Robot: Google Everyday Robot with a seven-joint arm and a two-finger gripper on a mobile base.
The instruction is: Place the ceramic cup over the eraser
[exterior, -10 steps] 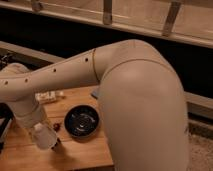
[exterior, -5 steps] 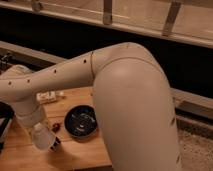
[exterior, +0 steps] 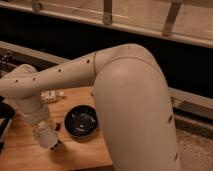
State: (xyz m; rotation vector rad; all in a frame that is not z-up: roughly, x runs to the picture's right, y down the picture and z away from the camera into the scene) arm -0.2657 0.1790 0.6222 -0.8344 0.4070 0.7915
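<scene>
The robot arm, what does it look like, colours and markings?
The arm is glossy off-white with thick, rounded, bulbous segments, small dark dots along the forearm, and a thin dark seam near the elbow. The end effector, low over the wooden table, has a pale, rounded housing.

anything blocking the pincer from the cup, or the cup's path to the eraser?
Can't settle it from this view. The pincer sits low over the wooden table, left of the black bowl. Neither the cup nor the eraser is clearly visible; the arm hides part of the tabletop.
</scene>
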